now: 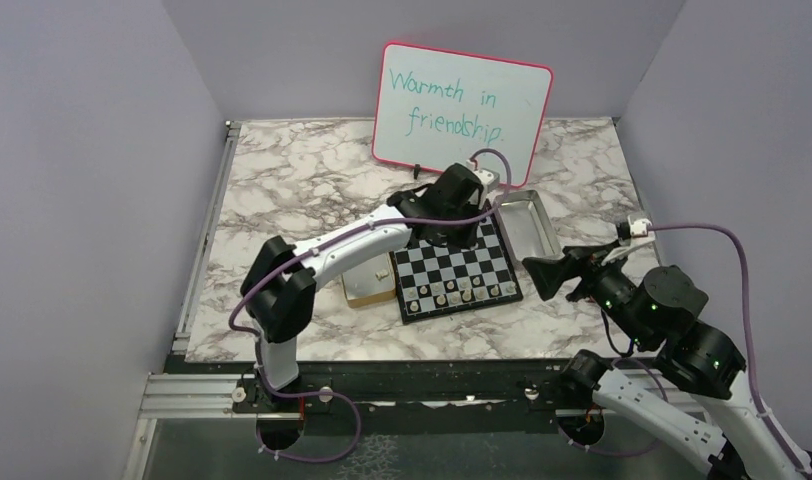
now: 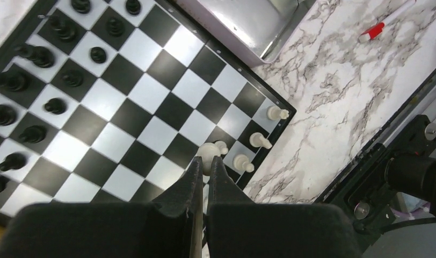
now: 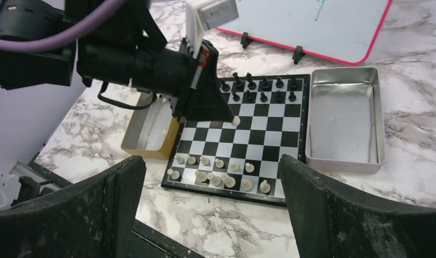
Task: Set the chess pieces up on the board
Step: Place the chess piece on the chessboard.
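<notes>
The black-and-white board (image 1: 472, 268) lies mid-table. Black chess pieces (image 3: 261, 88) stand in its two far rows and show in the left wrist view (image 2: 44, 54). Cream pieces (image 3: 218, 172) stand in the two near rows, and three of them (image 2: 259, 141) stand by the board's corner. My left gripper (image 2: 206, 160) hangs over the board (image 2: 119, 115), shut on a cream piece (image 2: 209, 152), whose end pokes out at the tips (image 3: 235, 121). My right gripper (image 1: 542, 275) is open and empty, off the board's right near corner (image 3: 211, 161).
A silver tray (image 1: 527, 225) lies against the board's right side. A tan box (image 1: 367, 285) lies at its left. A pink-framed whiteboard (image 1: 462, 105) stands behind. A red-capped marker (image 2: 374, 29) lies on the marble. Purple walls enclose the table.
</notes>
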Action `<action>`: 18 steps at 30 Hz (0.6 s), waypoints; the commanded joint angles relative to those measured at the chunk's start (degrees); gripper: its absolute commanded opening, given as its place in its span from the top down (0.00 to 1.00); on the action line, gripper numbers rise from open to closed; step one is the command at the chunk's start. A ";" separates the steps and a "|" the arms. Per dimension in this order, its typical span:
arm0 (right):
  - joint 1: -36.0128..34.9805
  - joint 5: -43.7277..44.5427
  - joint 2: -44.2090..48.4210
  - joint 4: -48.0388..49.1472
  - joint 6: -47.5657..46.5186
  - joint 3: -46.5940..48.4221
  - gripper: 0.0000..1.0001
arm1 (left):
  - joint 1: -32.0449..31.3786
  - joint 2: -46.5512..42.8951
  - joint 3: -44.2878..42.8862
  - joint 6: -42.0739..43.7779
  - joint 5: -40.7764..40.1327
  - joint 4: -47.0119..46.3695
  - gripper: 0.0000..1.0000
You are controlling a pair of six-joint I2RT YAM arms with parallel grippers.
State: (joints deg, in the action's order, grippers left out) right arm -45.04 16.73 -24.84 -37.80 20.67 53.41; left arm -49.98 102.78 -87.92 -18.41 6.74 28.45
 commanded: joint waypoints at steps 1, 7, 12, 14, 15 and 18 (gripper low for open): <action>0.04 4.67 2.72 -5.70 -0.69 2.21 0.00 | -3.94 7.11 -7.11 -0.57 -4.00 3.76 1.00; 0.04 6.45 6.58 -5.61 -0.45 1.83 0.00 | -7.12 15.17 -15.41 0.00 -5.39 8.50 1.00; 0.08 7.67 8.23 -5.79 -0.85 2.37 0.00 | -8.50 18.26 -17.58 0.05 -6.31 10.25 1.00; 0.04 8.07 8.63 -5.65 -1.10 2.70 0.00 | -8.69 19.04 -17.85 0.03 -6.35 10.84 1.00; 0.04 8.22 8.83 -5.60 -1.19 2.86 0.01 | -8.77 19.49 -18.03 0.04 -7.03 11.18 1.00; 0.05 8.50 9.01 -5.51 -1.24 3.31 0.01 | -8.95 20.35 -18.70 0.42 -8.02 11.96 1.00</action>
State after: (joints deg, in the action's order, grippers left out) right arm -45.04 22.98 -16.78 -42.63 20.29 54.59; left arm -58.57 121.60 -103.81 -18.37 1.67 37.95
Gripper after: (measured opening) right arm 0.996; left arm 0.016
